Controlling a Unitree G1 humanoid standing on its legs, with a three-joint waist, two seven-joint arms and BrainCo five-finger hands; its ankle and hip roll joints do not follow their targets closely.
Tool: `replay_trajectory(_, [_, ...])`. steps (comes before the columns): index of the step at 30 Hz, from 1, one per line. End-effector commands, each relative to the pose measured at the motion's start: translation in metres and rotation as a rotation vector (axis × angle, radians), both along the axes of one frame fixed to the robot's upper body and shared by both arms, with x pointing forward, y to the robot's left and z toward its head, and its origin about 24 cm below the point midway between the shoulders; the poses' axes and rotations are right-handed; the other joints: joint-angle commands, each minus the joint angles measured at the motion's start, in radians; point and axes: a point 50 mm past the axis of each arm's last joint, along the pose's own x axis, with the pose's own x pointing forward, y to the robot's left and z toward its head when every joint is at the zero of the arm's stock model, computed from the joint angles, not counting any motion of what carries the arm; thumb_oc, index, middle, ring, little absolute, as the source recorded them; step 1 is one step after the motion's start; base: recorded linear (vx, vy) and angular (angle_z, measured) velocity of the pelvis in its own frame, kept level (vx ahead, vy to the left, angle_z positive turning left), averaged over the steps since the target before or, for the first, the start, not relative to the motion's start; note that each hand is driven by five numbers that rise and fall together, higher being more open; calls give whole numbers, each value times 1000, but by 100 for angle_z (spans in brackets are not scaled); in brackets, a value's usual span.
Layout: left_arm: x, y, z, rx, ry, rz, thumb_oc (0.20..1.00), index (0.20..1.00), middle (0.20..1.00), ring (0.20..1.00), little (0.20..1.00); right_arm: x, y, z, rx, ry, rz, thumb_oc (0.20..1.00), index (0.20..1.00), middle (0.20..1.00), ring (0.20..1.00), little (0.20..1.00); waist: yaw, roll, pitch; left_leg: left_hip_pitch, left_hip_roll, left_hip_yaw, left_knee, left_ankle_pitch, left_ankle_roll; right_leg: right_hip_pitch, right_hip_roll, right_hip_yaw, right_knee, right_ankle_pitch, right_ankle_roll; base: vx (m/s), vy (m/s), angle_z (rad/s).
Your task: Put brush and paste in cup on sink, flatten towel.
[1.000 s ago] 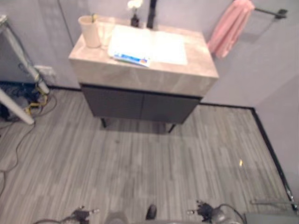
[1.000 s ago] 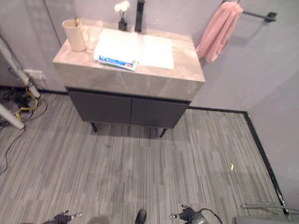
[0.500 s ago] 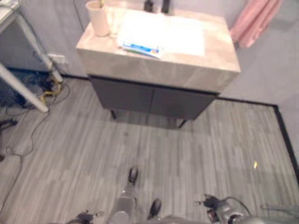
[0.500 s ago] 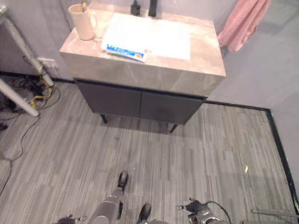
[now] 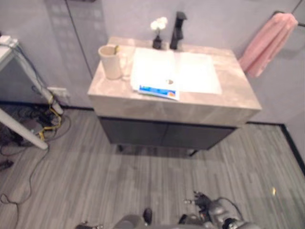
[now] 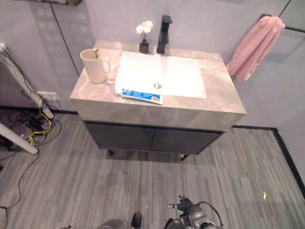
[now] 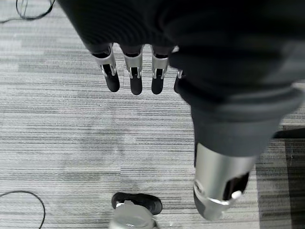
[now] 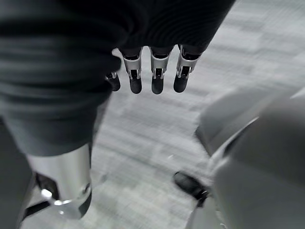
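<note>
Blue-and-white paste tube (image 6: 142, 96) flat on sink rim (image 6: 157, 102), near beige cup (image 6: 94, 66).

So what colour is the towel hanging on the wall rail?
Pink; the towel shows best in the right eye view.

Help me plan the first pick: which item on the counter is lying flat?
The toothpaste tube, flat along the basin's front edge; the cup and flower vase stand upright.
</note>
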Motion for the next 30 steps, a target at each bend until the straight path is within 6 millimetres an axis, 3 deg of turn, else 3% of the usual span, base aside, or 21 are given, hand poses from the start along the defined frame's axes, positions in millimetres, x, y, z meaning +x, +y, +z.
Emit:
replay_trajectory(1, [2, 21, 8, 54, -8, 18, 1000, 1000, 1000, 1000, 1000, 17, -3, 9, -15, -67, 31, 1000, 1000, 1000, 1000, 1000, 27, -32, 54, -60, 32, -94, 1, -39, -24, 99, 33, 24, -315, 169, -13, 83, -54, -44])
replay_trajectory(4, [14, 21, 10, 57, -38, 1, 1000, 1000, 1000, 1000, 1000, 23, -7, 12, -43, -80, 50, 1000, 1000, 1000, 1000, 1000, 21, -40, 52, -61, 51, -111, -15, -41, -47, 90, 71, 116, -598, 242, 7, 159, -146, -25])
replay_trajectory(5, [24, 22, 11, 64, -57, -21, 1000, 1000, 1000, 1000, 1000, 20, -10, 11, -57, -68, 52, 1000, 1000, 1000, 1000, 1000, 10, -55, 50, -56, 62, -124, -23, -51, -62, 84, 89, 183, -723, 280, 8, 200, -174, -15])
replay_trajectory(6, [24, 22, 11, 64, -57, -22, 1000, 1000, 1000, 1000, 1000, 20, -10, 11, -57, -68, 52, 1000, 1000, 1000, 1000, 1000, 10, -54, 50, -55, 63, -124, -24, -51, -63, 85, 90, 183, -725, 281, 8, 262, -242, -3])
replay_trajectory(7, [30, 22, 12, 67, -64, -37, 1000, 1000, 1000, 1000, 1000, 18, -12, 10, -65, -58, 56, 1000, 1000, 1000, 1000, 1000, -6, -69, 42, -54, 59, -155, -29, -51, -74, 92, 115, 254, -742, 257, -3, 386, -339, 29])
replay_trajectory(8, [32, 20, 12, 67, -61, -46, 1000, 1000, 1000, 1000, 1000, 6, -18, 5, -89, -8, 57, 1000, 1000, 1000, 1000, 1000, 0, -91, 30, -30, 85, -176, -34, -68, -95, 124, 144, 228, -771, 228, -13, 386, -340, 49])
replay_trajectory(11, [28, 20, 11, 67, -36, -53, 1000, 1000, 1000, 1000, 1000, -2, -20, 2, -98, 24, 72, 1000, 1000, 1000, 1000, 1000, -11, -101, 9, -14, 106, -194, -40, -70, -110, 145, 167, 209, -782, 218, -26, 370, -317, 94])
replay_trajectory(12, [29, 22, 12, 72, -36, -52, 1000, 1000, 1000, 1000, 1000, -6, -23, 1, -106, 35, 61, 1000, 1000, 1000, 1000, 1000, -19, -108, -5, -11, 139, -210, -47, -68, -132, 156, 194, 189, -782, 188, -43, 314, -321, 2])
replay_trajectory(17, [41, 23, 15, 83, -77, -41, 1000, 1000, 1000, 1000, 1000, -10, -34, 1, -131, 35, -8, 1000, 1000, 1000, 1000, 1000, -37, -117, -10, -24, 192, -226, 7, -69, -163, 170, 238, 177, -774, 133, -78, 253, -266, 28])
replay_trajectory(19, [48, 21, 16, 83, -102, -37, 1000, 1000, 1000, 1000, 1000, -15, -41, 1, -128, 43, -74, 1000, 1000, 1000, 1000, 1000, -48, -116, -8, -34, 210, -201, 58, -55, -174, 187, 248, 160, -768, 111, -92, 250, -177, 14])
replay_trajectory(21, [55, 22, 18, 85, -128, -30, 1000, 1000, 1000, 1000, 1000, -20, -45, 0, -122, 53, -101, 1000, 1000, 1000, 1000, 1000, -54, -120, 2, -72, 220, -161, 161, -18, -190, 211, 256, 145, -770, 94, -108, 226, -154, 10])
replay_trajectory(22, [60, 25, 20, 91, -143, -27, 1000, 1000, 1000, 1000, 1000, -20, -46, 0, -131, 55, -80, 1000, 1000, 1000, 1000, 1000, -53, -125, 21, -135, 224, -142, 286, 5, -196, 224, 263, 131, -768, 86, -123, 135, -120, 11])
replay_trajectory(24, [62, 25, 21, 92, -150, -28, 1000, 1000, 1000, 1000, 1000, -22, -47, 0, -136, 58, -80, 1000, 1000, 1000, 1000, 1000, -52, -126, 26, -157, 225, -141, 327, 8, -194, 227, 268, 126, -768, 82, -128, 114, -72, 6])
replay_trajectory(25, [64, 26, 22, 95, -157, -28, 1000, 1000, 1000, 1000, 1000, -20, -50, 1, -145, 58, -83, 1000, 1000, 1000, 1000, 1000, -42, -127, 38, -188, 188, -171, 344, -16, -182, 226, 266, 131, -770, 77, -126, 147, -2, 4])
replay_trajectory(26, [63, 26, 21, 94, -150, -25, 1000, 1000, 1000, 1000, 1000, -21, -53, 2, -156, 64, -91, 1000, 1000, 1000, 1000, 1000, -47, -125, 33, -193, 164, -170, 283, -49, -171, 219, 258, 127, -770, 73, -120, 101, 30, 11])
replay_trajectory(28, [61, 26, 21, 94, -141, -26, 1000, 1000, 1000, 1000, 1000, -22, -55, 2, -159, 67, -97, 1000, 1000, 1000, 1000, 1000, -60, -126, 26, -187, 167, -140, 208, -51, -166, 213, 250, 117, -766, 68, -116, 107, 91, 28])
replay_trajectory(29, [59, 23, 19, 90, -125, -40, 1000, 1000, 1000, 1000, 1000, -28, -62, 1, -172, 81, -132, 1000, 1000, 1000, 1000, 1000, -71, -109, 12, -190, 193, -66, 36, -15, -176, 212, 248, 99, -763, 56, -108, 139, 121, 27])
replay_trajectory(30, [59, 23, 19, 89, -124, -41, 1000, 1000, 1000, 1000, 1000, -28, -62, 1, -172, 82, -132, 1000, 1000, 1000, 1000, 1000, -68, -109, 11, -183, 194, -63, 23, -10, -176, 211, 248, 102, -762, 55, -107, 142, 166, 19])
